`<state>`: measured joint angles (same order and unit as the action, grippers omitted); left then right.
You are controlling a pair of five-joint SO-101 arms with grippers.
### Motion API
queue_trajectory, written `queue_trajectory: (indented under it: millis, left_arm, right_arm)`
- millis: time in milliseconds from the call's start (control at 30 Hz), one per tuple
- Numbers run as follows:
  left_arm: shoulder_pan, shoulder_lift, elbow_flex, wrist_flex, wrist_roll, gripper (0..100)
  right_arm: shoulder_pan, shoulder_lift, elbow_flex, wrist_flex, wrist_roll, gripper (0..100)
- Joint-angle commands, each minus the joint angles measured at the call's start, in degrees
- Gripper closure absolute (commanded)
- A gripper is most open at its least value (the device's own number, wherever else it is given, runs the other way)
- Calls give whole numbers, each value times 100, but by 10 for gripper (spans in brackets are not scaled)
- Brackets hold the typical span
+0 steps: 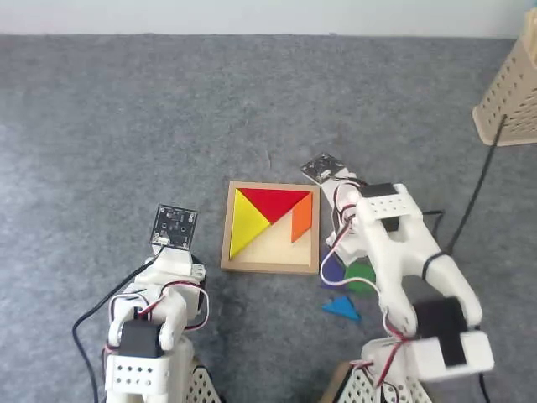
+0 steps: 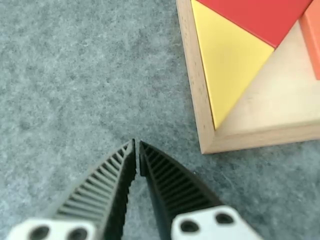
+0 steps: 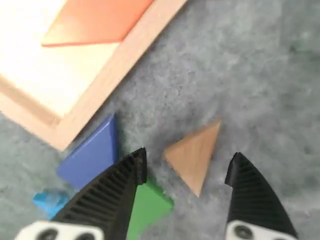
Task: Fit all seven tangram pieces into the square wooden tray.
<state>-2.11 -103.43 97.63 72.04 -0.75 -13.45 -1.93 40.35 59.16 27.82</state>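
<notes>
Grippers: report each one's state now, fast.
Left gripper: closed, holding nothing.
Right gripper: open, empty, above the small tan wooden triangle.

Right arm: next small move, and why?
Probably lower the right gripper and close on the tan triangle. It lies on the carpet between the open jaws, beside the tray, not yet gripped. The tray holds only the red triangle, yellow triangle and orange piece, with bare floor left.
</notes>
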Motion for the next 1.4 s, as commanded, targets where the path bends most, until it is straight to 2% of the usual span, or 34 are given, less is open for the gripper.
queue_trajectory:
  millis: [0, 100, 333, 533, 700, 833, 1000, 1100, 1200, 1367]
  left_arm:
    - [-26, -123, -110, 35, 35, 988]
    - [-26, -123, -110, 35, 35, 988]
    - [-26, -123, -110, 35, 35, 988]
    - [-26, -123, -110, 35, 35, 988]
    - [-26, -123, -110, 35, 35, 988]
    - [-26, -123, -110, 35, 35, 988]
    - [-26, -123, -110, 35, 35, 988]
    - [-26, -123, -110, 35, 35, 988]
    - [-26, -123, -110, 35, 35, 988]
    - [-26, -123, -110, 35, 35, 988]
  right_arm:
    - [145, 259, -299, -233, -70, 745]
    - [154, 338, -352, -251, -211, 753]
    - [145, 224, -360, -259, -387, 918]
    - [110, -163, -369, -110, -897, 926]
    - [40, -901, -1029, 699, -1521, 927]
    - [-620, -1051, -1864, 1270, -2048, 927]
    - [-1780, -602, -2347, 1262, -2391, 926]
    - [-2264, -31, -2602, 1138, -2848, 923]
    - [-2554, 532, -2681, 752, -3332, 925]
    - [-2580, 945, -2681, 338, -3991, 921]
